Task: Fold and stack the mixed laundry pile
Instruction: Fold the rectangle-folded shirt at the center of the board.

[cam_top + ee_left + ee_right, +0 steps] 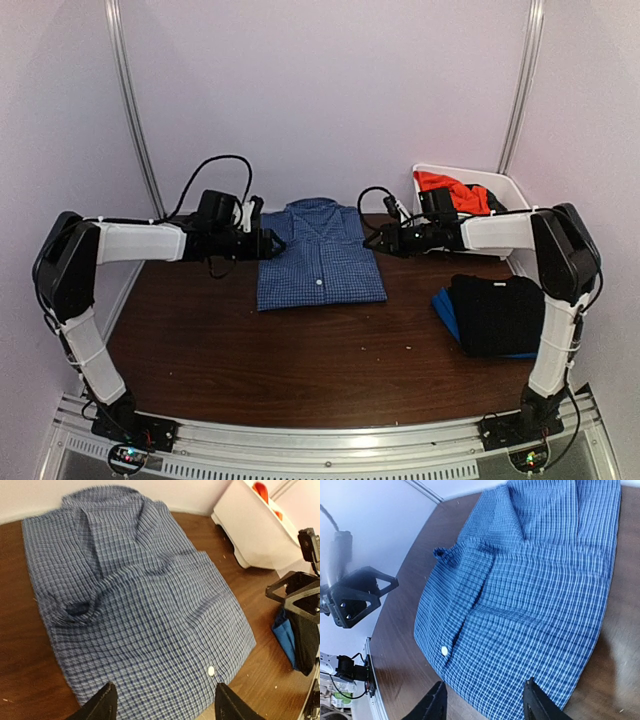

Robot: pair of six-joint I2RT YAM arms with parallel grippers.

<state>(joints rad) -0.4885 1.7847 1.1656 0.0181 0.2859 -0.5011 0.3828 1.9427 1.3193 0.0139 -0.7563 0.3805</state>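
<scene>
1. Your checked shirt (320, 255) lies folded flat on the table (300, 370).
2. Your left gripper (278, 244) and right gripper (370, 241) flank it, fingers spread apart, grasping nothing.
3. Your orange T-shirt (455, 190) sits in the white tub (505, 185).

Dark wooden table (300, 370), and flat on it toward the back lies the folded blue-checked shirt (320, 255), collar at the far side. To the shirt's right a white tub (512, 188) stands at the far corner. Nearer, also right of the shirt, a black garment (497, 312) rests on a blue piece (443, 305).
</scene>
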